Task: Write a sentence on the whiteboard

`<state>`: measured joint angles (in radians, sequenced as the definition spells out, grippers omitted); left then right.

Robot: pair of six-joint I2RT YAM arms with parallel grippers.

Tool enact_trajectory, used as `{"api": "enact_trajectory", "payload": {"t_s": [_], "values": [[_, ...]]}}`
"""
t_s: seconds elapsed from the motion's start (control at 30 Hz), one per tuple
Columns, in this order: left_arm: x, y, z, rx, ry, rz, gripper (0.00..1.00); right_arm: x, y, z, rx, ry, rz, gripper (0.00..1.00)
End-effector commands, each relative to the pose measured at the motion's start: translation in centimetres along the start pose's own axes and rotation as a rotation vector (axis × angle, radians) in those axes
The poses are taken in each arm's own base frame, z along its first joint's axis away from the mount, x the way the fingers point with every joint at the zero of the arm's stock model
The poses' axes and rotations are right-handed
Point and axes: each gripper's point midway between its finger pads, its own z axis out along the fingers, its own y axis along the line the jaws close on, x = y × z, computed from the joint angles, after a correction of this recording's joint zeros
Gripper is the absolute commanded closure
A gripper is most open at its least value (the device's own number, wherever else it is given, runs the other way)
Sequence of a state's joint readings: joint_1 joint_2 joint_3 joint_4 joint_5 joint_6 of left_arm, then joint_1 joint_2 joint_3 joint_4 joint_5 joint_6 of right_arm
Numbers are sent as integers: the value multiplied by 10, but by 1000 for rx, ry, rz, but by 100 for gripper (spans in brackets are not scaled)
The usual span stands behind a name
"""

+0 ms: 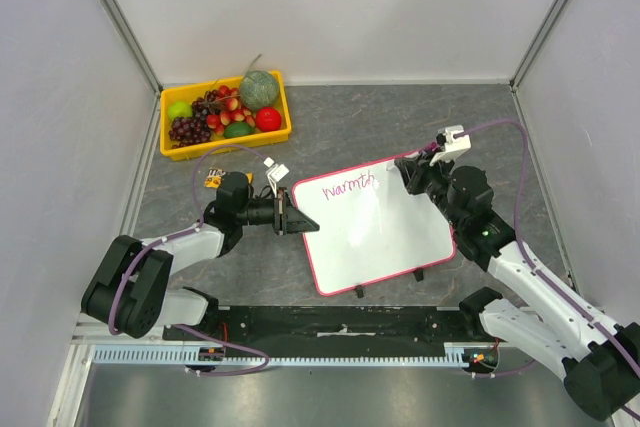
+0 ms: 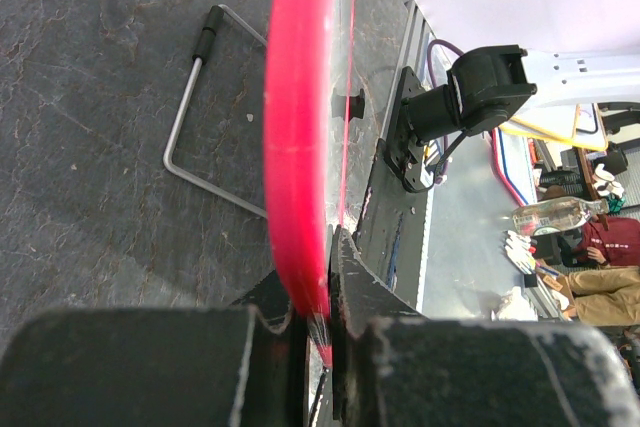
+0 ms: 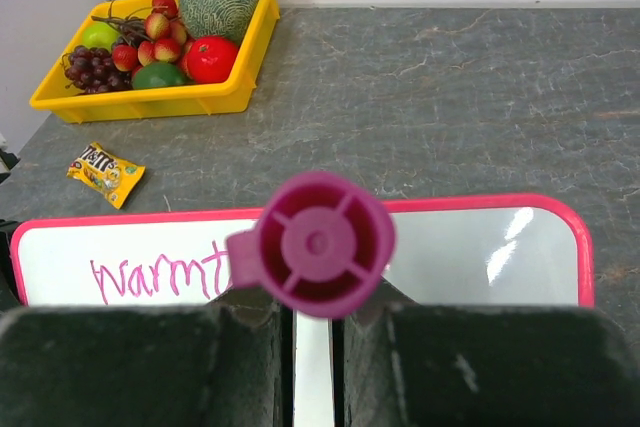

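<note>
Whiteboard (image 1: 385,232) lies mid-table, skewed, near and right of the yellow fruit tray (image 1: 225,147). Sentence (image 1: 348,186): only magenta "warmth" shows, along the far edge. Left gripper (image 1: 303,221) clamped on the board's left pink rim. Right gripper (image 1: 414,163) at the far right corner, pinching a magenta marker (image 3: 318,244). Candy packet (image 3: 105,172) lies just beyond the far left corner.
</note>
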<state>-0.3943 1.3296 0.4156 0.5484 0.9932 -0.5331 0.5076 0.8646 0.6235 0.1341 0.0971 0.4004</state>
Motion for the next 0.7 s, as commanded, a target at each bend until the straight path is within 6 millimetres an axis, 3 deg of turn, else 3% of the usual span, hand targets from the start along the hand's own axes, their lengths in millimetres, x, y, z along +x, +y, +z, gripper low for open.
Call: {"api": "enact_trajectory", "payload": {"t_s": [0.0, 0.67], "values": [[16, 22, 1, -65, 27, 149, 98, -11, -2, 5, 10, -45, -1, 100], [16, 22, 1, -66, 25, 149, 98, 22, -11, 1, 23, 21, -5, 100]]}}
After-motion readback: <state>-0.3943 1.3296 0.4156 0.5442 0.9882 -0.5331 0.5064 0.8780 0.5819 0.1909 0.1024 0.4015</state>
